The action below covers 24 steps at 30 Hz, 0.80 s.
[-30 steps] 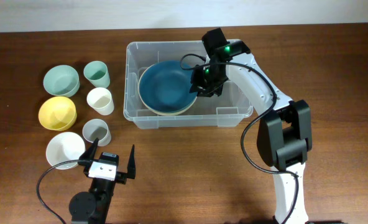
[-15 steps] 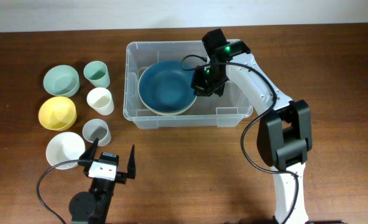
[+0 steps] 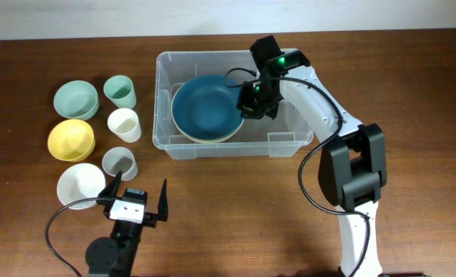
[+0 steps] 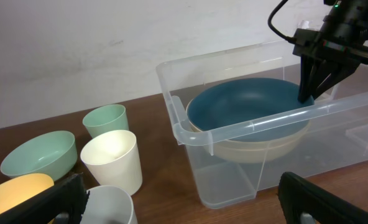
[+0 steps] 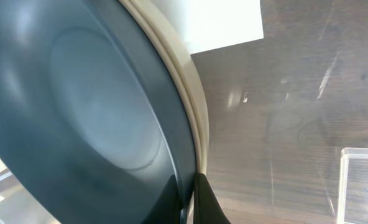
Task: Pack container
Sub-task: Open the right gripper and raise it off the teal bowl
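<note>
My right gripper (image 3: pixel 249 108) pinched the right rim of the blue bowl (image 3: pixel 203 106) inside the container (image 3: pixel 288 132), far across the table (image 3: pixel 413 77). I needed to open slowly, so the bowl sat flat in the cream bowl (image 4: pixel 258 146).

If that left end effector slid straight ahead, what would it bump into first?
Most likely the grey cup. It stands just ahead of the open left end effector, a little toward its left finger. Depth is hard to judge, so it might only graze the cup.
</note>
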Available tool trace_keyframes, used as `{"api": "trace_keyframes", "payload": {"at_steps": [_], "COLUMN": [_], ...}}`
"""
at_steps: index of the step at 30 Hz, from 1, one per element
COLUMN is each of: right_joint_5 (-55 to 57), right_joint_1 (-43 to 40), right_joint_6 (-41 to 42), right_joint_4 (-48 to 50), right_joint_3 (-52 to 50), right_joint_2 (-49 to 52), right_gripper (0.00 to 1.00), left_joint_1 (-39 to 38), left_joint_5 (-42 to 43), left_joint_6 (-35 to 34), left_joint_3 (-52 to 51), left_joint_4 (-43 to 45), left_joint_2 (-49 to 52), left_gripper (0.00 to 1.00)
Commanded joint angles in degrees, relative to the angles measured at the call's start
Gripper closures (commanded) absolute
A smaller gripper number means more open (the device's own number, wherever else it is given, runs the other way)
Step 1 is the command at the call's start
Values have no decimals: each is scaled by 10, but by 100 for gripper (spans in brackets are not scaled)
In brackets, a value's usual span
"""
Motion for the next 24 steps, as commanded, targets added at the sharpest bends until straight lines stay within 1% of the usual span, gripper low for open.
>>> {"api": "trace_keyframes", "payload": {"at_steps": [1, 5, 18, 24], "right_joint_5": [-25, -29, -92, -96], "right_joint_1": [-4, -6, -42, -45], "right_joint_6": [-10, -9, -10, -15], "right_joint_4": [0, 0, -1, -2], "right_joint_3": [-2, -2, -2, -2], "right_joint_2": [5, 5, 5, 5], "right_gripper": [96, 96, 96, 96], "left_joint_1": [3, 3, 3, 3], "left_joint_5": [-4, -4, -4, -4], "left_joint_6": [10, 10, 10, 10], "left_joint_3": [-1, -1, -1, -1], "left_joint_4": [-3, -3, -3, -3], "left_joint_2": [-5, -5, -5, -5], "left_gripper": [0, 0, 0, 0]}}
